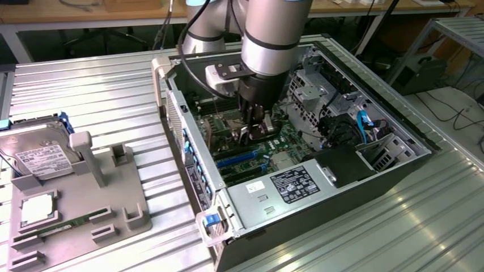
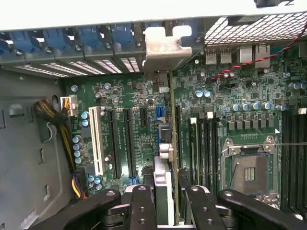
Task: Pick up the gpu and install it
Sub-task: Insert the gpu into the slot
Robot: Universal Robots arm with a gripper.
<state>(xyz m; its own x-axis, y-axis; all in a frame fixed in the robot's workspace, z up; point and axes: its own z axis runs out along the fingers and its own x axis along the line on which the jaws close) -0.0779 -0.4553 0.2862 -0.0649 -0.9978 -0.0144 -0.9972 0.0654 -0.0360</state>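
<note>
Ribbed metal table (image 1: 98,85) bears computer case (image 1: 302,246) and grey fixture (image 1: 102,195).

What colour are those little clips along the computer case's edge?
The clips are blue, clearest in the wrist view.

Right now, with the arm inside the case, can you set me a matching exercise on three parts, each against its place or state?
Things:
1. gpu
2. hard drive
3. memory stick

Places or states:
A. green, lying flat in a slot of the grey holder
B. clamped edge-on in the gripper, over the motherboard
C. silver with a white label, at the exterior view's left edge

Pairs: 1-B, 2-C, 3-A
</note>
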